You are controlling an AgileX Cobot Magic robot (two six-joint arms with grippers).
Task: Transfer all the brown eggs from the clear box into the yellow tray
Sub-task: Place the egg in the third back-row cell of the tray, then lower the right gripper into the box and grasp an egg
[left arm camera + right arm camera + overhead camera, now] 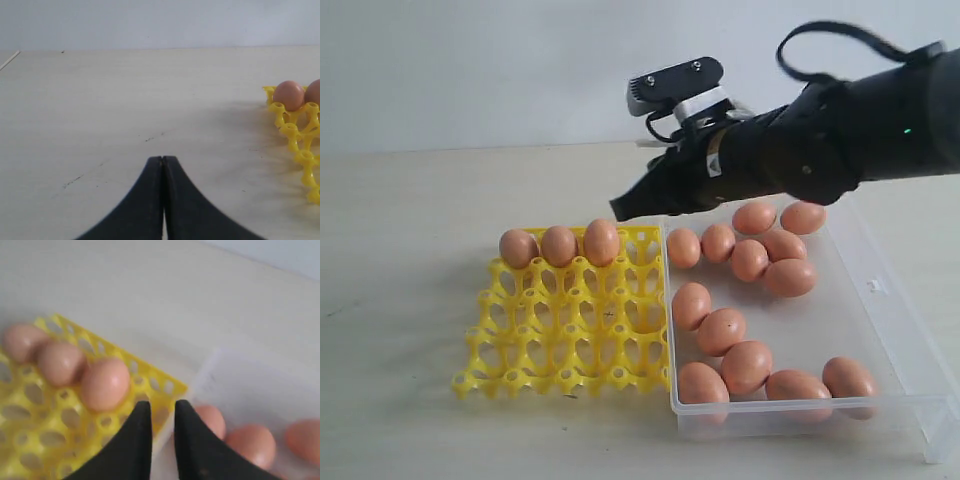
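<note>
Exterior view: three eggs (558, 246) sit in the tray's (570, 335) far row and thirteen lie in the box (825, 325). The right gripper (618, 208) hovers over the far corner where tray and box meet. Left wrist view: the left gripper (162, 160) is pressed shut, empty, over the table (100, 100). Right wrist view: the fingers (142, 415) stand narrowly apart, holding nothing.

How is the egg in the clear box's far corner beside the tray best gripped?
Probably from above, across the widest middle of that egg, closing on its near and far sides: the clear box wall and a neighbour egg crowd the other two.
</note>
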